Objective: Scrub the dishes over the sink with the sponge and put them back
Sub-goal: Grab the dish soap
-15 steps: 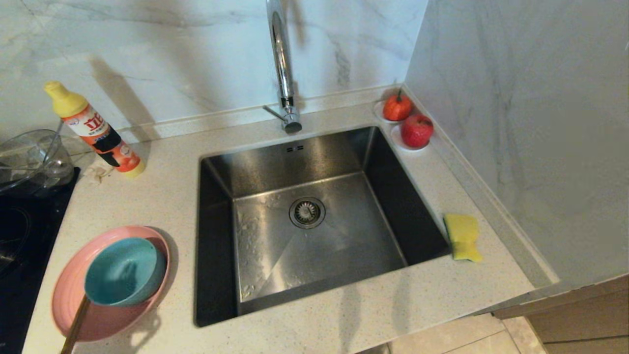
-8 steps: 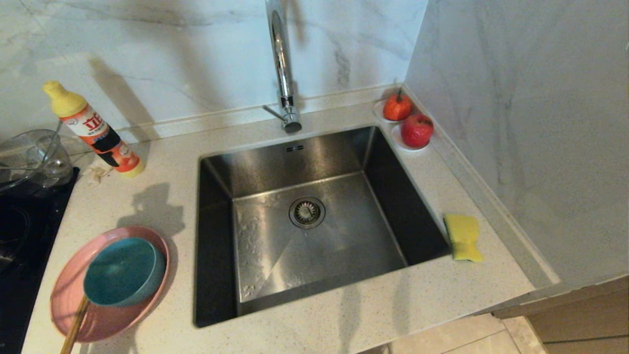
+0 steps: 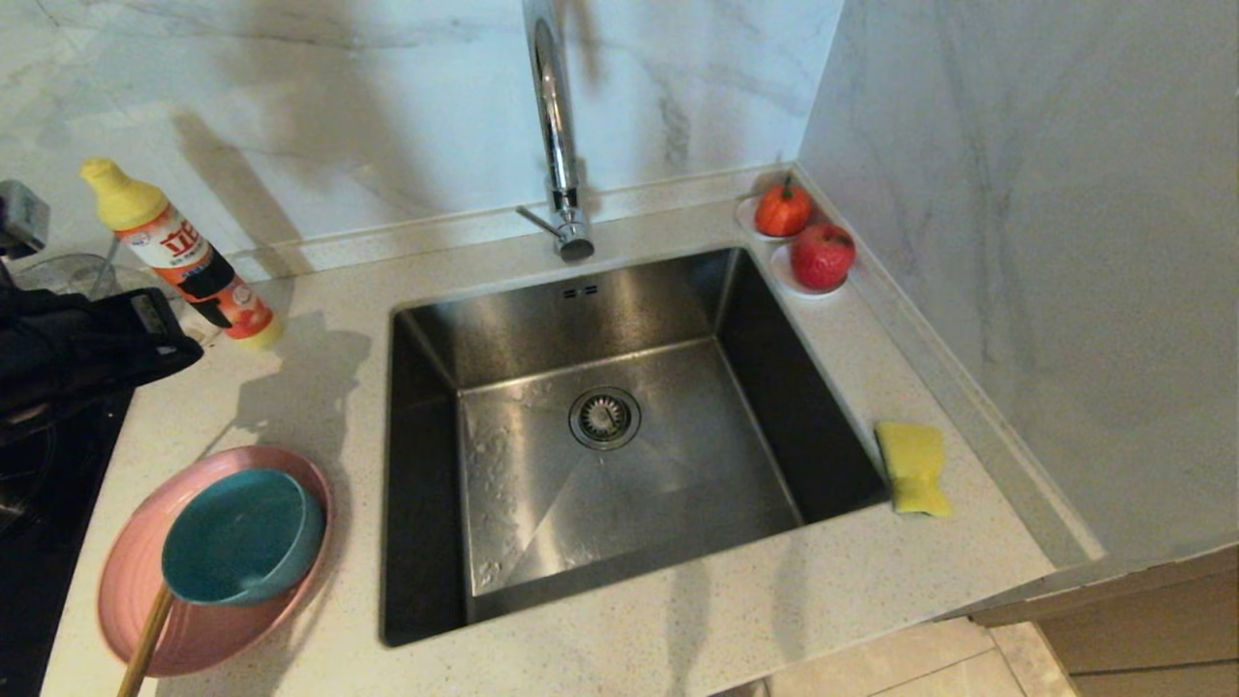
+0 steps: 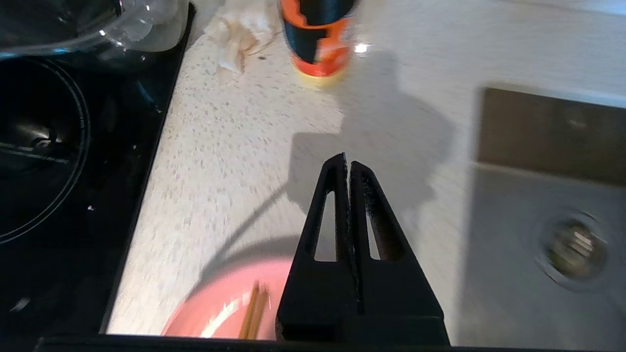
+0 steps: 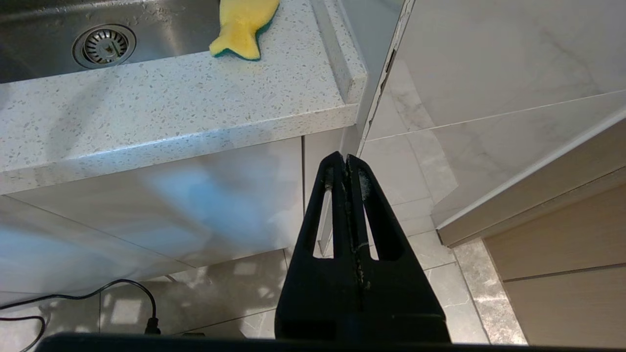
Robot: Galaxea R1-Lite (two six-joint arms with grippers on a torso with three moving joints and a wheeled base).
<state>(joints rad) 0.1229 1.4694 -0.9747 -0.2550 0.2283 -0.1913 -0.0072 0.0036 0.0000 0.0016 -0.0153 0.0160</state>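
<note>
The pink plate (image 3: 223, 629) lies on the counter left of the sink (image 3: 678, 465), with the teal bowl (image 3: 242, 535) resting in it. The yellow sponge (image 3: 912, 468) lies on the counter at the sink's right rim, also in the right wrist view as the sponge (image 5: 242, 24). My left arm (image 3: 87, 344) reaches in from the left edge, beyond the dishes. Its left gripper (image 4: 348, 164) is shut and empty, hovering above the counter just past the plate (image 4: 220, 313). The right gripper (image 5: 345, 159) is shut and empty, parked below the counter's front edge over the floor.
Wooden chopsticks (image 3: 145, 644) lean on the plate. A detergent bottle (image 3: 179, 254) stands behind the dishes, beside a black hob (image 4: 58, 171) and a glass bowl (image 4: 73, 24). The chrome tap (image 3: 554, 126) rises behind the sink. Two red fruits (image 3: 822, 256) sit in the back right corner by the wall.
My left arm has swung into the head view from the left edge, now covering most of the glass bowl. Its shadow has spread over the counter. The right arm is still.
</note>
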